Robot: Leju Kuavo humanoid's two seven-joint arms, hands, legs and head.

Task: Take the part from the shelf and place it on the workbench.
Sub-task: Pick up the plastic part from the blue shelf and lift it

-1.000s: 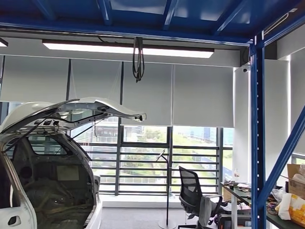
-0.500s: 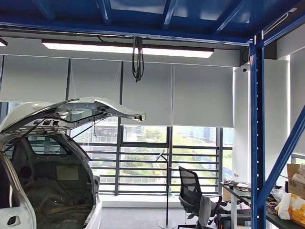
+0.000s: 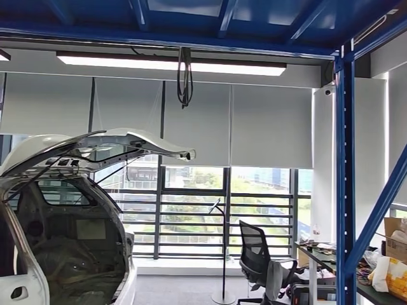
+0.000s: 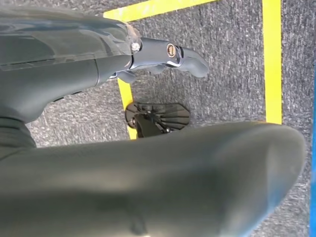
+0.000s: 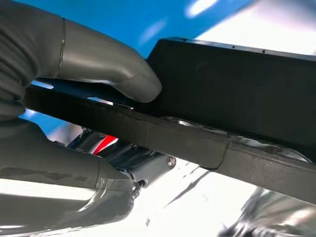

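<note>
honestly barely anything is changing, the head view is just drifting a hair past the car [image 3: 62, 216], while the right robot hand [image 5: 74, 133] is gripping the black part [image 5: 231, 103] and the left robot hand [image 4: 168, 54] is hanging empty and open, so looks like it's carrying toward the worktop [image 3: 331, 254] beside the blue post [image 3: 344, 184].

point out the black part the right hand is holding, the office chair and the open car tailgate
black part [image 5: 231, 94]: right wrist view, on its broad dark face.
office chair [image 3: 251, 246]: head view, on the mesh backrest.
car tailgate [image 3: 120, 143]: head view, on the raised white panel.
</note>
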